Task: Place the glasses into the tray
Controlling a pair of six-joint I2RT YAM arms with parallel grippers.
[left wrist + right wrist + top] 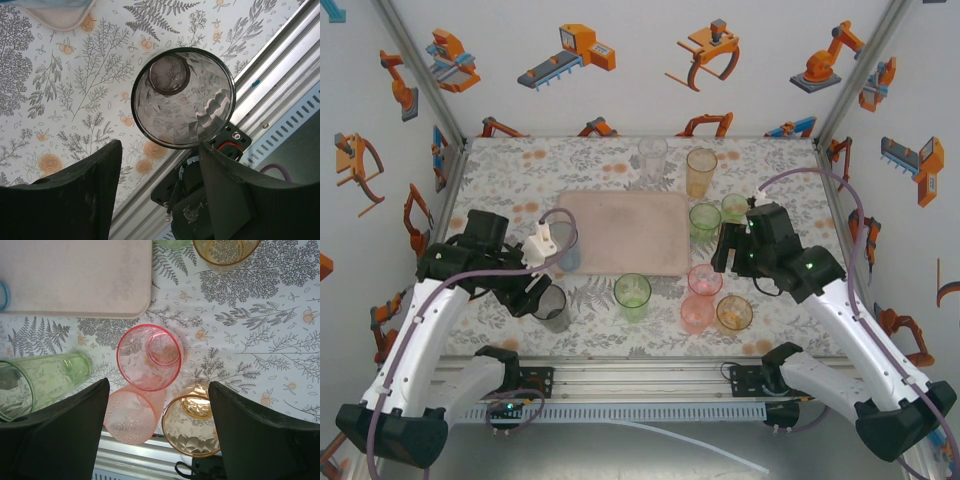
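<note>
Coloured glasses (pixel 632 293) stand scattered around a nearly bare tray (pixel 620 215) on a desk (pixel 510 175).
At left, the left hand (pixel 160 147) hangs released, jaws apart, above a grey glass (pixel 182 97) without gripping it. A blue glass (pixel 567 255) stands at the tray's left edge, on it or just beside it; it is hard to tell. Nearly all the work remains. At right, the right hand (pixel 157 385) gapes empty over a pink glass (pixel 149 357). The desk is floral, and the white walls (pixel 620 90) show orange robot pictures (pixel 570 50).
</note>
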